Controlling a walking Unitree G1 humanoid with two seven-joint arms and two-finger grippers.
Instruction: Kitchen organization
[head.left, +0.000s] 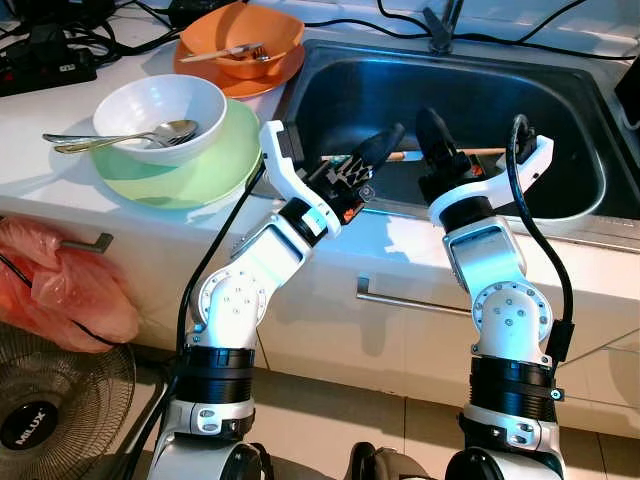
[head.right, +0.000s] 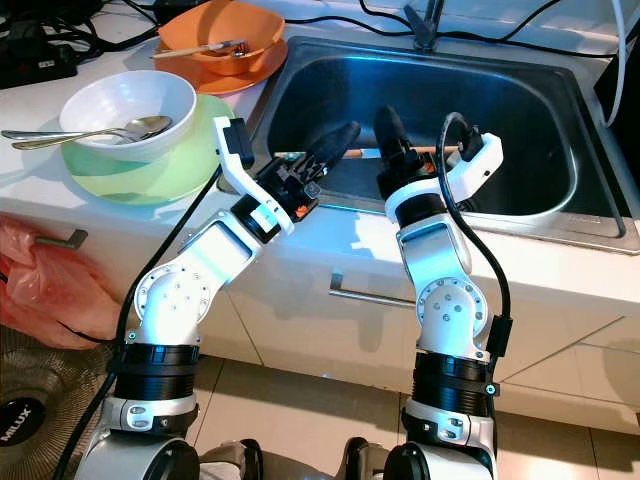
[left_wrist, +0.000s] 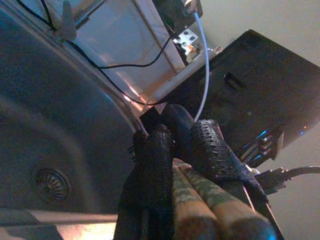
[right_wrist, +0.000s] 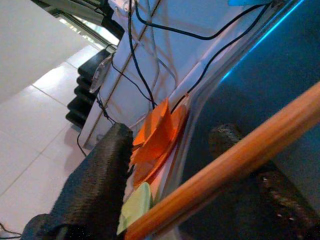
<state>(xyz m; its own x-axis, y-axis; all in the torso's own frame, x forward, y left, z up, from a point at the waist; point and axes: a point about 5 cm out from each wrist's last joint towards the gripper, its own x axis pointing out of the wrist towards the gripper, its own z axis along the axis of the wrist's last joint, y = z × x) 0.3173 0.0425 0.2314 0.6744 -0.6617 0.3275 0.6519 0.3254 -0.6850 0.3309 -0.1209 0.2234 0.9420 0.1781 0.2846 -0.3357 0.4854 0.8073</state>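
Note:
A pair of wooden chopsticks (head.left: 482, 152) is held level above the steel sink (head.left: 570, 130), near its front rim. My left gripper (head.left: 386, 142) reaches over the rim from the left and is shut on one end of them; the left wrist view shows the patterned chopsticks (left_wrist: 200, 210) pinched between the two fingers (left_wrist: 156, 165). My right gripper (head.left: 433, 130) stands just to the right, open. In the right wrist view the chopsticks (right_wrist: 235, 170) cross the gap between its fingers (right_wrist: 95, 185); whether they touch is unclear.
On the counter to the left, a white bowl (head.left: 160, 105) with spoons sits on a green plate (head.left: 205, 175). Behind it an orange bowl (head.left: 245, 35) rests on an orange plate. A faucet (head.left: 440, 25) stands behind the sink. A pink bag (head.left: 60, 290) and a fan (head.left: 45, 405) are low on the left.

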